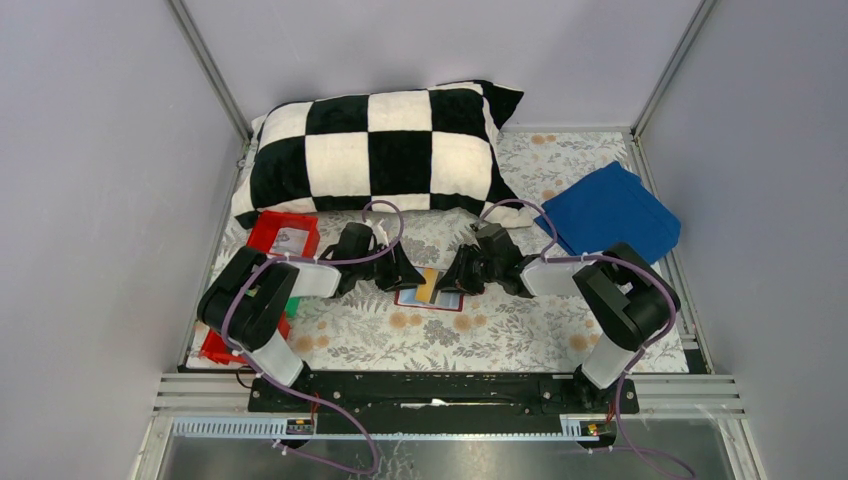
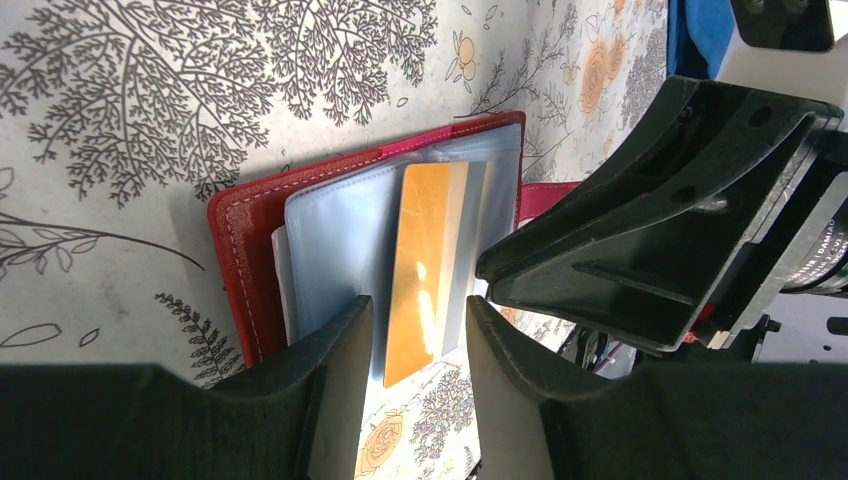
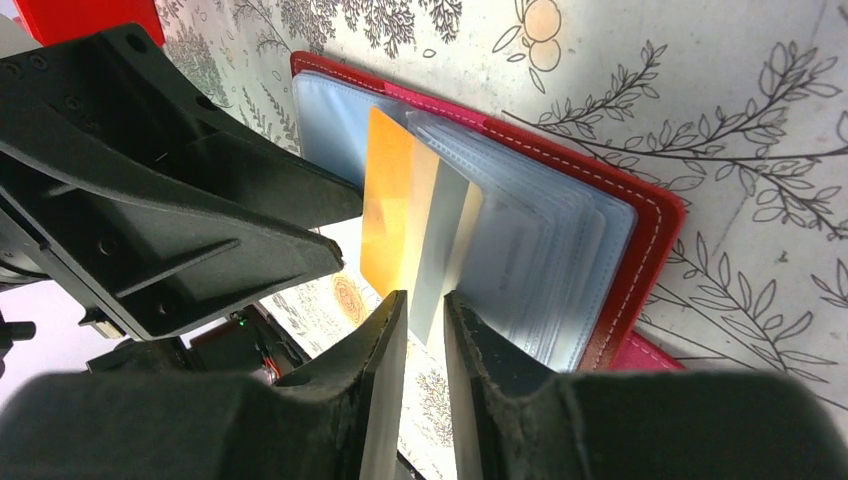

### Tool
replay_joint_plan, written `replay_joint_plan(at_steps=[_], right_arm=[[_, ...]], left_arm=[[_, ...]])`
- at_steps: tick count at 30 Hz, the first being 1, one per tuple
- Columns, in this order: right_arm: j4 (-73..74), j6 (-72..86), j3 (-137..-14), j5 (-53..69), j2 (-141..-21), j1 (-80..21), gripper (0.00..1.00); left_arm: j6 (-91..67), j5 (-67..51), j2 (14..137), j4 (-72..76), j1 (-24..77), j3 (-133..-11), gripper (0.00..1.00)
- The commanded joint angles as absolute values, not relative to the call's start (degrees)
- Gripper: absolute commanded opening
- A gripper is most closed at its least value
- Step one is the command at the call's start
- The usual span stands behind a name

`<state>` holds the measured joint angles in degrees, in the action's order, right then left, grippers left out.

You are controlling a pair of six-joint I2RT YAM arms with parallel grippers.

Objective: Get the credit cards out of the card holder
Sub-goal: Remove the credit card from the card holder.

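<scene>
I am looking down on the card holder (image 1: pixel 440 298), which is lying open on the floral tabletop (image 1: pixel 500 330) between the two arms, in front of the checkered pillow (image 1: pixel 380 150). Its red cover is facing down and the pale blue-grey sleeves are fanning upward. The red strap tab (image 3: pixel 660 355) is poking out from under the far cover edge.

The left claw (image 2: pixel 418 310) is reaching in from its side with the jaws partly apart. The yellow card (image 2: pixel 425 260) is sticking out of a sleeve, and its free end is lying in the gap between the fingers (image 2: pixel 340 380). A strip of sleeve is showing on one side of it, so I am reading this claw as not clamped on anything.

The right claw (image 3: pixel 425 300) is coming in from the opposite side and its fingers are sitting almost together. The pale grey stripe of the yellow card (image 3: pixel 440 250) is running down between them, but I am reading this one as not pinching that card. The card is partly out of its sleeve. The two claws are nearly touching over the holder.

Off to the right a folded blue cloth (image 1: pixel 612 212) is resting on the tabletop, and a red tray (image 1: pixel 283 233) is sitting on the left beside the pillow.
</scene>
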<state>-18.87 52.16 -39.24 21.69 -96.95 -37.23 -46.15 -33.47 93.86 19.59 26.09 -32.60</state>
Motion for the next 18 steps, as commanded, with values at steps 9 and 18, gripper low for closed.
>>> replay_joint_plan(at_steps=[9, 18], right_arm=[[-15.77, 51.68, -36.92, 16.87, -100.02, -37.62, 0.28], [-16.14, 51.76, -36.95, 17.05, -100.41, -37.61, 0.28]], left_arm=[[-45.62, -36.01, 96.52, 21.25, 25.93, -31.15, 0.45], [-47.65, -40.3, 97.05, 24.98, 26.0, -31.15, 0.3]])
